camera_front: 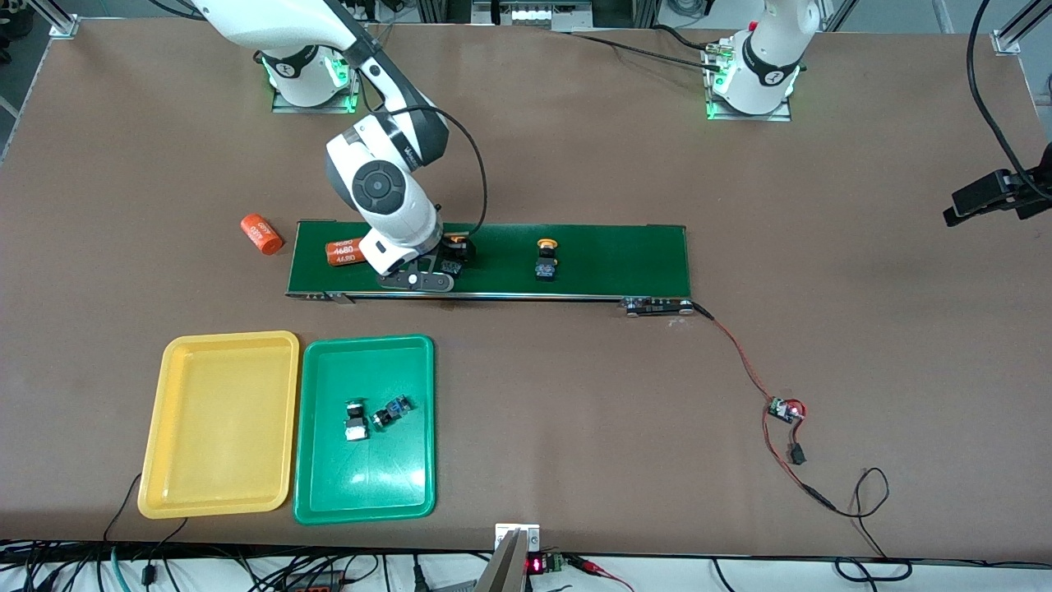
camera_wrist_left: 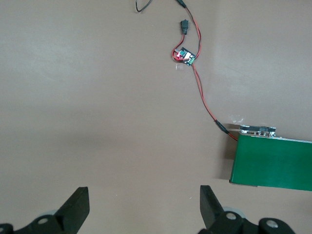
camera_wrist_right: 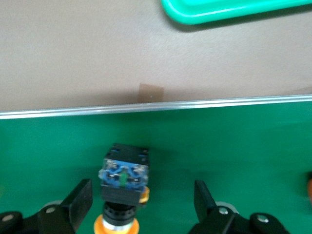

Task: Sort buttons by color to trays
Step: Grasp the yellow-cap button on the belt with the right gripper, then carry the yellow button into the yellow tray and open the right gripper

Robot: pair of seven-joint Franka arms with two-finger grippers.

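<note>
- Fingers (camera_wrist_right: 80,202) on the right gripper (camera_wrist_right: 141,204) are apart, one on each side of a yellow-capped button (camera_wrist_right: 122,183) lying on the belt (camera_front: 608,259). Nothing clamped yet; there's a gap on both sides.
- So I'd say we're at the grab step for the first yellow one. Next move: squeeze evenly on the black body, not the round cap, which looks like it would slip.
- Then lift and carry it to the yellow tray (camera_front: 168,427), which sits next to the green tray (camera_front: 320,485), nearer the front camera than the belt.
- Second yellow button (camera_front: 545,259) stands on the belt further toward the left arm's end.
- Both green buttons (camera_front: 356,421) (camera_front: 391,412) already lie in the green tray, so half done by my count.
- Orange cylinder (camera_front: 345,252) rests on the belt right beside the right gripper, so watch it. Another one (camera_front: 261,234) is off the belt on the surface (camera_front: 822,370).
- Left gripper (camera_wrist_left: 141,209) waits over bare surface near the belt's end, fingers wide apart, holding nothing.
</note>
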